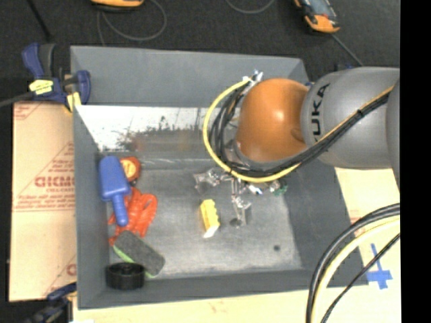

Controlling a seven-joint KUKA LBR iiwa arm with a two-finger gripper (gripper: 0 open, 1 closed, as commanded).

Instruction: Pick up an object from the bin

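Grey metal walls form the bin point(182, 73), and a yellow block point(209, 219) lies near the middle of its floor. Just right of the block and a little farther back, the gripper point(223, 197) hangs below the arm's orange cover point(269, 120). Its two metal fingers point(240, 210) are spread apart with nothing between them. The nearer finger stands just beside the block; they do not touch. Well to the left of the block lie a blue tool point(113, 187) with a broad head, an orange crumpled thing point(140, 210) under its handle, and a small red and yellow ball point(130, 169). Left of the block and nearer the front wall rest a dark sponge point(138, 253) and a black round cap point(125, 275).
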